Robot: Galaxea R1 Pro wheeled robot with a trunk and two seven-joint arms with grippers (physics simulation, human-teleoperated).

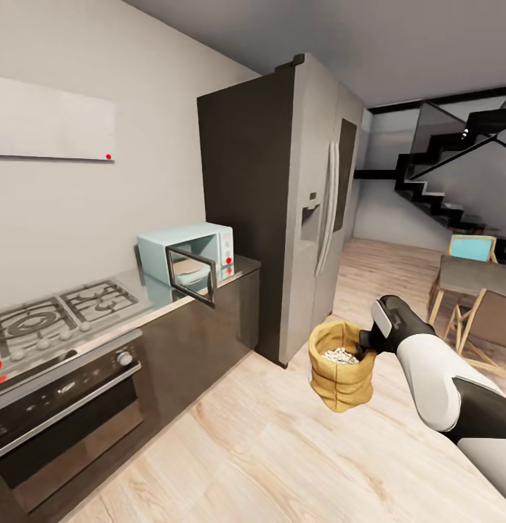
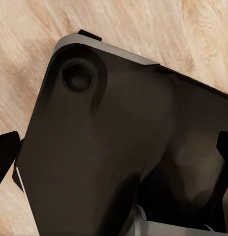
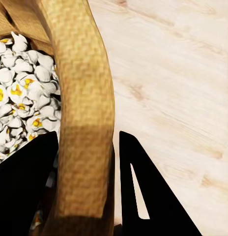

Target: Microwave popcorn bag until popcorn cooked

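Right gripper (image 3: 87,187): fingers clamped on the rolled rim of the popcorn bag (image 1: 342,367), one inside, one outside; bag upright, carried above the wood floor (image 1: 267,450). Popcorn (image 3: 20,83): whitish pieces heaped inside.

Left gripper: dark fingertips flank a dark body in its wrist view; open or closed cannot be told.

Microwave (image 1: 187,250): ahead and to the left of the bag, on the countertop (image 1: 242,265), door (image 1: 191,274) swung open toward the robot; the left arm is probably the nearer one
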